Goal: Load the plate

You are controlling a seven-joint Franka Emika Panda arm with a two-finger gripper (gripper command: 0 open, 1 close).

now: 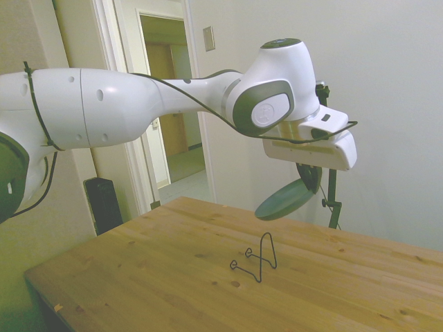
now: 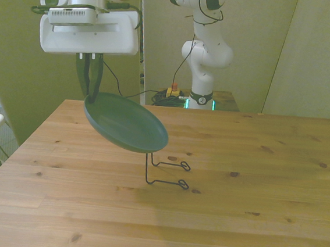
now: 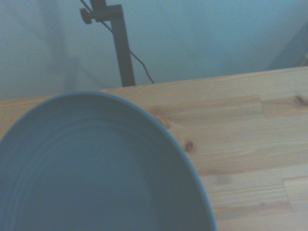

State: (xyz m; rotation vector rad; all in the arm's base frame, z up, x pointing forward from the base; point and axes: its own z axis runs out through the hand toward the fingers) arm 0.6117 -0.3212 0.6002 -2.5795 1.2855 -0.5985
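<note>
Status: pick phase complete, placement pending. The gripper [image 2: 90, 96], upper left of the front view, is closed on the rim of the plate [image 2: 127, 123]; the fingers pinch the rim edge nearest the frame's left, and the plate hangs tilted, its free edge dipping toward frame centre. In the side view the plate [image 1: 285, 200] sits right of centre, clear of the table [image 1: 173, 290] w/ visible air beneath it. The wire stand [image 2: 167, 171] stands empty at mid-frame in the front view, low of the plate's free edge; from that view the plate overlaps the stand's upright, but the side view shows the wire stand [image 1: 257, 260] well below and toward the frame's left of the plate, so no contact. Wrist view: plate [image 3: 96, 168] fills the lower left, bare wood beyond, stand not in shot. Remaining, by judgement: align the plate over the stand, lower it between the wires, confirm it rests stable, then release and withdraw. Approx. halfway through the task.
</note>
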